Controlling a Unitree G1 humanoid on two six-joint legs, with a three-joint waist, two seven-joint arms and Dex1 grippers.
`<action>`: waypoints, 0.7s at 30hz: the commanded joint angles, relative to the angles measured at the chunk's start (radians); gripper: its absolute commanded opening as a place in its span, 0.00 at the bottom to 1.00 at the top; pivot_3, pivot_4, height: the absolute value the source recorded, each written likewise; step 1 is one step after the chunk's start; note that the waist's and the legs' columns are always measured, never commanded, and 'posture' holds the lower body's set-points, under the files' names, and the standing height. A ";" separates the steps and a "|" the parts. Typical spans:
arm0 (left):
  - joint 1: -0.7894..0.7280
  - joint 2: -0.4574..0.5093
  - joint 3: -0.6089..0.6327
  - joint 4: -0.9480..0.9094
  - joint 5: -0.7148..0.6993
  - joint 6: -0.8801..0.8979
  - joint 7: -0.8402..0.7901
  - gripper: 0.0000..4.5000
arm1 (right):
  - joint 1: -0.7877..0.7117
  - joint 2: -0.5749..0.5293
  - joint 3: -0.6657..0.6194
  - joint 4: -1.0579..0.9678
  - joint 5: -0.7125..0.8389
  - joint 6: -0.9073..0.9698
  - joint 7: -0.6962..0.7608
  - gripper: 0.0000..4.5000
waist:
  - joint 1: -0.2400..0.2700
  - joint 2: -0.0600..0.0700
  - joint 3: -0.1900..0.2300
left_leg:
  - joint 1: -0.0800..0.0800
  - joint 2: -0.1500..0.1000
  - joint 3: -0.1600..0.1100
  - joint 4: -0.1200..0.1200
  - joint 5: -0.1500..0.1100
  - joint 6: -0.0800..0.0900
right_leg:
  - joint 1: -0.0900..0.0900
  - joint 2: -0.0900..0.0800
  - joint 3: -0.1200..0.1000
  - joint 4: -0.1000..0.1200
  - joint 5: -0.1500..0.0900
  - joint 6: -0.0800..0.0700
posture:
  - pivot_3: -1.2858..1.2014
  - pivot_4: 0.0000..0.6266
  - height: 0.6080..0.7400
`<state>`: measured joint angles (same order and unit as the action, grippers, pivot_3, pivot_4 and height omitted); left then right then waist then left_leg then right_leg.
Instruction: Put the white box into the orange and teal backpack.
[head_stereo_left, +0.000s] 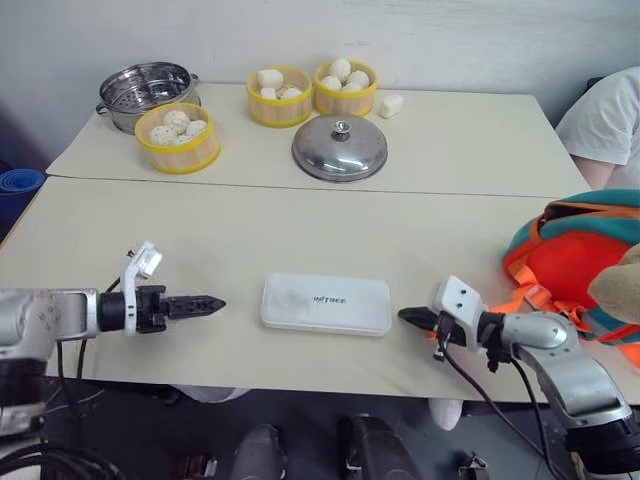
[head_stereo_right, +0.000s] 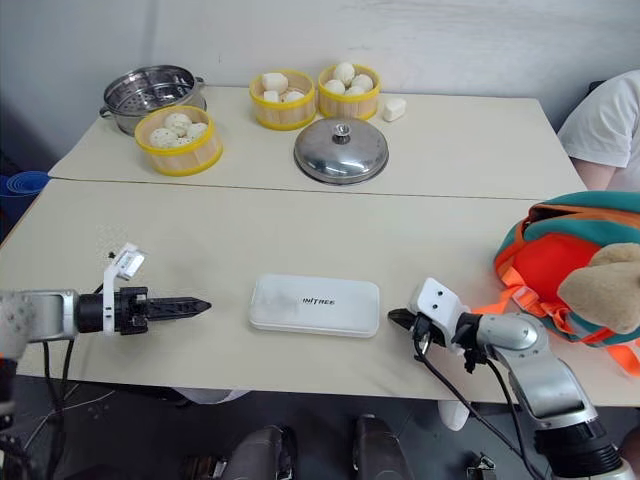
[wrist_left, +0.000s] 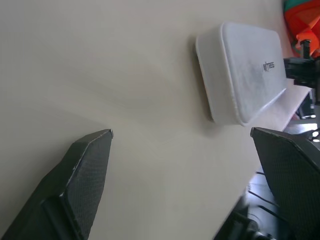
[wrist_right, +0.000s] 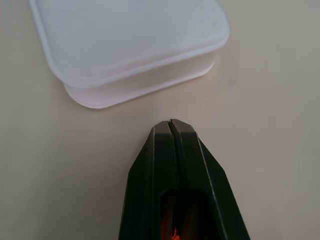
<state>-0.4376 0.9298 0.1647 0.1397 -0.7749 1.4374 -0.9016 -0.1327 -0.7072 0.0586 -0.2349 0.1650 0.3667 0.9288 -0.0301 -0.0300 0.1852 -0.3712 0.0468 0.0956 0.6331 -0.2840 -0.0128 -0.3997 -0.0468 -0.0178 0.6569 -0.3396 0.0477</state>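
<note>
The white box (head_stereo_left: 326, 304) lies flat near the table's front edge, its dark lettering facing up. My left gripper (head_stereo_left: 215, 302) hovers to its left, pointing at its short end; the left wrist view shows the fingers (wrist_left: 85, 170) spread wide and open, with the white box (wrist_left: 245, 75) ahead of them. My right gripper (head_stereo_left: 405, 316) sits just off the box's right end, shut and holding nothing, a small gap from the white box (wrist_right: 130, 40). The orange and teal backpack (head_stereo_left: 570, 255) rests at the table's right edge, a tan plush toy (head_stereo_left: 620, 285) on it.
At the back stand three yellow steamer baskets of white buns (head_stereo_left: 178, 137), a steel pot (head_stereo_left: 145, 92), a steel lid (head_stereo_left: 340, 148) and a loose bun (head_stereo_left: 391, 105). A person's sleeve (head_stereo_left: 610, 115) shows at the far right. A seam (head_stereo_left: 300, 187) crosses the table.
</note>
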 joint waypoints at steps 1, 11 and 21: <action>-0.099 -0.039 -0.060 0.106 0.000 0.094 -0.003 0.99 | -0.022 -0.015 -0.001 0.011 -0.010 -0.024 -0.002 0.00 | 0.002 0.000 0.000 | 0.000 0.000 0.000 0.000 0.000 0.000 | 0.000 0.000 0.000 0.000 0.000 0.000 | 0.52 0.24 1.00; -0.244 -0.298 -0.040 0.229 0.056 0.140 0.142 0.99 | -0.089 0.000 0.045 0.044 -0.025 -0.035 0.001 0.00 | 0.005 0.000 0.000 | 0.000 0.000 0.000 0.004 0.001 -0.002 | 0.002 0.000 0.000 0.002 0.000 0.001 | 0.52 0.24 1.00; -0.286 -0.324 -0.136 0.275 -0.036 0.177 0.176 0.99 | -0.127 0.032 0.093 0.028 -0.028 -0.016 -0.006 0.00 | 0.005 0.000 0.000 | 0.001 0.000 0.000 0.005 0.003 -0.006 | 0.002 0.000 0.000 0.002 0.000 0.001 | 0.52 0.24 1.00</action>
<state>-0.7275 0.6271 0.0608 0.3789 -0.8040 1.5868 -0.7516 -0.2453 -0.6865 0.1519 -0.1845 0.1331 0.3522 0.9301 -0.0255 -0.0299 0.1851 -0.3702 0.0468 0.0952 0.6380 -0.2813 -0.0191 -0.3974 -0.0464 -0.0180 0.6592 -0.3394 0.0488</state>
